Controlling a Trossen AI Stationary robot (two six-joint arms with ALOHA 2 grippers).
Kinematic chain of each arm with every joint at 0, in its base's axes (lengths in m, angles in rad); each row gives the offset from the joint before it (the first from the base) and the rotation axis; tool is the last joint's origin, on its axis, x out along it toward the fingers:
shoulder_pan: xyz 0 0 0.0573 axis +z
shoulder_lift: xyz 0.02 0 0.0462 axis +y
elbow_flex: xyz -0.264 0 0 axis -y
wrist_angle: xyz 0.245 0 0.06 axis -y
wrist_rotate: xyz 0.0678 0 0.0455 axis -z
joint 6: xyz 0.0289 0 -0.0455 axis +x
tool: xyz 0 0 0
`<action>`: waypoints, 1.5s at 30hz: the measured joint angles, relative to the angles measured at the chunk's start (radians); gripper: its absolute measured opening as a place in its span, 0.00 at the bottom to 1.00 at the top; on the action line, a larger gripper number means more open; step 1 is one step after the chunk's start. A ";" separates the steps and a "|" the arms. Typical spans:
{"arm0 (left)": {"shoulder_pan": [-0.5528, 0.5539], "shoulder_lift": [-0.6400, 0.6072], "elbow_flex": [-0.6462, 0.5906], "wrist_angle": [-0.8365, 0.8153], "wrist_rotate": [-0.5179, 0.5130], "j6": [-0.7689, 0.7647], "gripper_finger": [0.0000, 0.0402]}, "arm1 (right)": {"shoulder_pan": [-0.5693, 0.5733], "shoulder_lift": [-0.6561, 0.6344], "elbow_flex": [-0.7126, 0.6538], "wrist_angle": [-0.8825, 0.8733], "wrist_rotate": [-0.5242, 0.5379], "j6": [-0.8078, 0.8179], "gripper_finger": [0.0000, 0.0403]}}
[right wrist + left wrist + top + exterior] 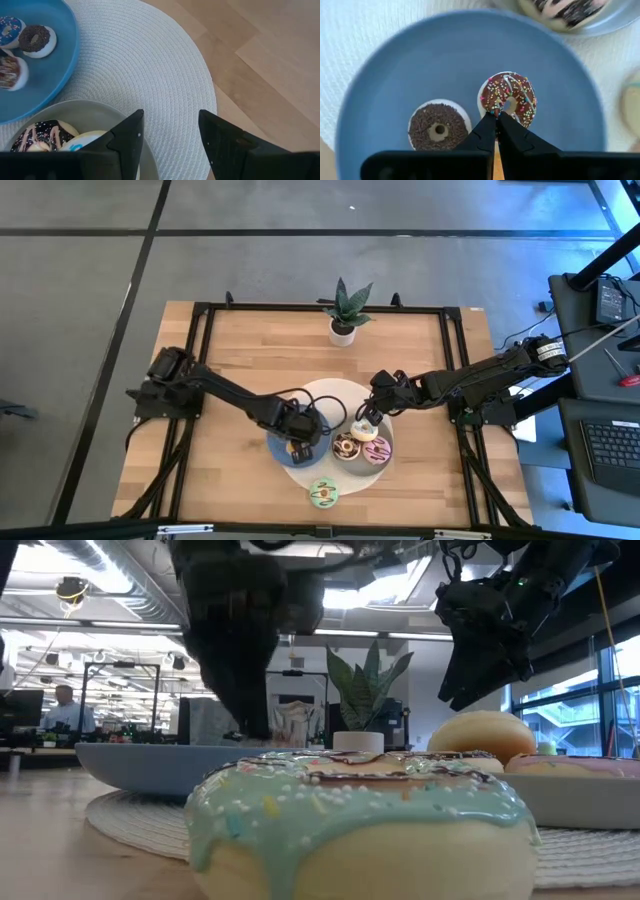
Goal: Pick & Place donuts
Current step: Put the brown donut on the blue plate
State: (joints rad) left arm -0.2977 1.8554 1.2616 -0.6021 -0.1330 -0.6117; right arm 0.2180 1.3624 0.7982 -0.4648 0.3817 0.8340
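We see mini donuts (509, 98) already on the blue plate (390, 75), where the left gripper (496, 116) has its jaws closed. Big donuts (361, 448) fill the grey plate (82, 116) beside it, right gripper (167, 131) jaws partly open above. The green donut (323, 493) waits on the worktop (240, 345).

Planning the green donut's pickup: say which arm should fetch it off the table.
Probably right. The right gripper hangs open over the grey plate, while the left gripper is shut down inside the blue plate. The green donut lies in front of both plates.
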 joint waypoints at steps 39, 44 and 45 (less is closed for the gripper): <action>0.000 0.029 0.009 0.000 -0.005 -0.029 0.13 | 0.000 0.000 0.000 0.000 0.001 0.000 0.47; 0.000 0.029 0.009 -0.001 -0.003 -0.043 0.18 | 0.000 0.000 0.000 0.000 0.001 0.001 0.47; 0.000 0.029 0.009 -0.001 -0.003 -0.051 0.19 | 0.000 0.000 0.000 0.000 0.001 0.001 0.47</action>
State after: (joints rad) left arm -0.2974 1.8839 1.2709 -0.6029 -0.1360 -0.6626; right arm 0.2184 1.3624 0.7982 -0.4644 0.3824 0.8349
